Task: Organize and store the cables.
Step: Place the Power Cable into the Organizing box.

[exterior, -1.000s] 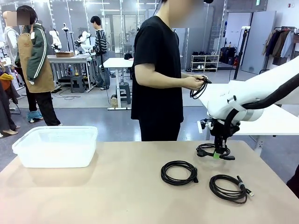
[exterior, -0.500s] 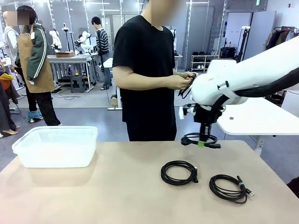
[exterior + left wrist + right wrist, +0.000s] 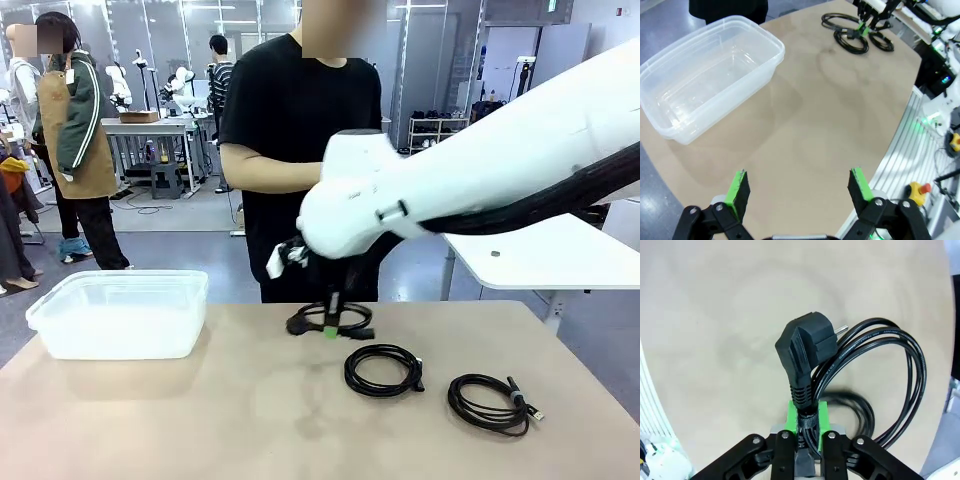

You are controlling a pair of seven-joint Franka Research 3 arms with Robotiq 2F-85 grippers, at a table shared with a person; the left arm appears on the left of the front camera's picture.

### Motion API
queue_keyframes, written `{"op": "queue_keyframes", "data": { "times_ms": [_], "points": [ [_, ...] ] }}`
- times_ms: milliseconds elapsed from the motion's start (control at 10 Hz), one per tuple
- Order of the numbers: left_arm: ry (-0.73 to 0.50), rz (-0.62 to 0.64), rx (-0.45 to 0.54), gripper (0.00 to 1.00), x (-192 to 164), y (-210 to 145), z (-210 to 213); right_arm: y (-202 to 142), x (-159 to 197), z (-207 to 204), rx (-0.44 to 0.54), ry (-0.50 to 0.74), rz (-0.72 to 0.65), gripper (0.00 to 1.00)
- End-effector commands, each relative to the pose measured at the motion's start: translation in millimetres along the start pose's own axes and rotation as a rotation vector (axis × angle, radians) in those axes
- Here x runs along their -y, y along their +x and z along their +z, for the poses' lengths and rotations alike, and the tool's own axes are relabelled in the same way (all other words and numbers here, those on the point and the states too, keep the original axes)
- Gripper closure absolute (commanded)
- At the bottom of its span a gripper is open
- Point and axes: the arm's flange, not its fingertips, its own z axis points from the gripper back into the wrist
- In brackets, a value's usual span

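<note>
Cables are mostly unstored so far: the clear plastic bin at the left end of the desk holds nothing that I can see (the left wrist view looks straight into it and finds bare plastic). One coil, a power cord with a chunky black plug, is in the grip of the right fingers. They are pinched tight on the cord just below the plug. Its loops hang from them, apparently a little above the desk, near the far edge and between the bin and the other coils.

Two coils lie flat on the desk to the right. The middle coil sits nearest the held one, and the right-hand coil, with a small connector end sticking out, lies just beside it. The left fingers stand wide apart with nothing between them, hovering over the desk near the bin and well apart from every cable.

By my reckoning the job is at its first carry: this coil has to reach the desk beside the other two and be let go there, with none in the bin yet.
</note>
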Motion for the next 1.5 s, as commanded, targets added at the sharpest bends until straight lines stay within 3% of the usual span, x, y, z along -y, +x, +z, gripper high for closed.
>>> {"op": "queue_keyframes", "data": {
  "times_ms": [0, 300, 600, 700, 800, 900, 1000, 1100, 1200, 1400],
  "points": [
    [-0.016, -0.017, 0.021, 0.00, -1.7, -0.1, 1.4, 23.0, 1.7, -33.0, -0.037, -0.015, 0.018, 1.00],
    [-0.016, -0.017, 0.021, 0.00, -1.7, -0.1, 1.4, 30.8, -5.0, -71.7, -0.042, 0.057, 0.019, 1.00],
    [-0.016, -0.017, 0.021, 0.00, -1.7, -0.1, 1.4, 25.1, -15.8, -82.3, -0.020, 0.087, 0.035, 1.00],
    [-0.016, -0.017, 0.021, 0.00, -1.7, -0.1, 1.4, 20.7, -17.0, -80.0, -0.008, 0.098, 0.039, 0.60],
    [-0.016, -0.017, 0.021, 0.00, -1.7, -0.1, 1.4, 18.0, -18.0, -78.4, -0.007, 0.103, 0.032, 0.53],
    [-0.016, -0.017, 0.021, 0.00, -1.7, -0.1, 1.4, 13.0, -17.6, -76.7, -0.002, 0.099, 0.025, 0.32],
    [-0.016, -0.017, 0.021, 0.00, -1.7, -0.1, 1.4, 5.1, -16.1, -73.5, 0.019, 0.103, 0.004, 0.25],
    [0.000, 0.001, 0.000, 0.00, 0.0, -0.2, 0.2, -6.6, -16.3, -67.4, 0.045, 0.103, -0.008, 0.04],
    [-0.058, 0.006, 0.020, 0.00, 2.1, 9.1, -2.9, -22.8, -18.9, -57.6, 0.069, 0.077, -0.025, 0.00],
    [-0.045, -0.044, -0.047, 0.00, 13.4, 33.3, -22.4, -74.3, -25.1, -28.1, 0.207, 0.066, -0.051, 0.00]
  ]
}}
